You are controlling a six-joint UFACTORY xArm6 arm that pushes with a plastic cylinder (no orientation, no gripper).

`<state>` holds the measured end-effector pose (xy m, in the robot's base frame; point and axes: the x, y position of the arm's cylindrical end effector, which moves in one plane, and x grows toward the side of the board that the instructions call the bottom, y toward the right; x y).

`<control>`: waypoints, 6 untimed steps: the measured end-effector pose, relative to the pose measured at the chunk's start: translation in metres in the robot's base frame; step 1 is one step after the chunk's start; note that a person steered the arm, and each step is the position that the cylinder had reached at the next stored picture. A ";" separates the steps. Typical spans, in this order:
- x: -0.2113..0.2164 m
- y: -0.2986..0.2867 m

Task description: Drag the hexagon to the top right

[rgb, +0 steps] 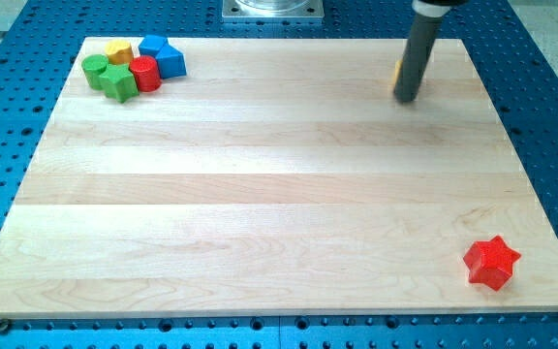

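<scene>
My tip point(407, 99) stands near the tabletop's point(260, 194) top right, with a yellow block point(397, 69) mostly hidden behind the rod. A huddle of blocks point(144, 74) crowds the top-left corner. The red star point(492, 262) lies alone at bottom right.

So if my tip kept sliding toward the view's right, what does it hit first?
Your tip already sits against a yellow-orange block, mostly hidden behind the rod. Rightward, only bare board shows up to its edge.
</scene>
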<state>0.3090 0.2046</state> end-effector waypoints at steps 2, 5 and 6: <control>-0.020 0.017; 0.087 0.083; 0.202 0.112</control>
